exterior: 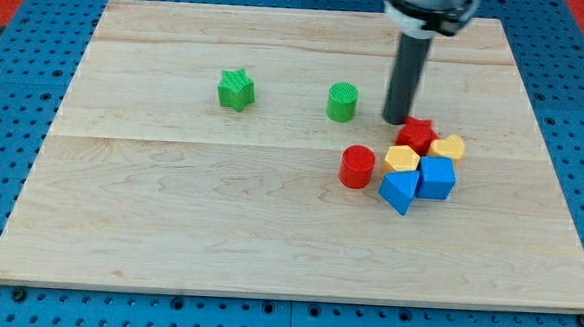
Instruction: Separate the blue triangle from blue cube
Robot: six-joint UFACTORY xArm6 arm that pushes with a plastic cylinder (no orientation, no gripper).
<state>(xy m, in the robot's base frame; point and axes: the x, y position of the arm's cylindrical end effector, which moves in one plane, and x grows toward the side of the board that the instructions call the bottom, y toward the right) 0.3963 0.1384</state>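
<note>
Two blue blocks sit pressed together at the view's lower right of the wooden board [168, 227]. The blue triangle [399, 190] is the one toward the view's left and bottom, a wedge with a sharp lower corner and a lighter top face. The blue cube [437, 178] sits right against it on the view's right, boxy, its top face catching the light. No gap shows between them.

Around them, a tight cluster: a yellow block [402, 158] touches the top of the triangle, its shape looks many-sided, and a second yellow block [449, 147] sits just above the cube. A red star-like block [415, 136] crowns the cluster at its top. A red cylinder [357, 167] stands just to the view's left of the cluster.

And my tip [395, 121]: there are no jaws here, only a straight dark rod, so nothing opens, closes or holds. It's down at the board, just at the view's upper left of the red star-like block, close enough that I cannot tell if they touch. It's apart from both blue blocks.

Further to the view's left, a green cylinder [342, 102] is near the rod, and a green star [236, 89] stands well apart.
</note>
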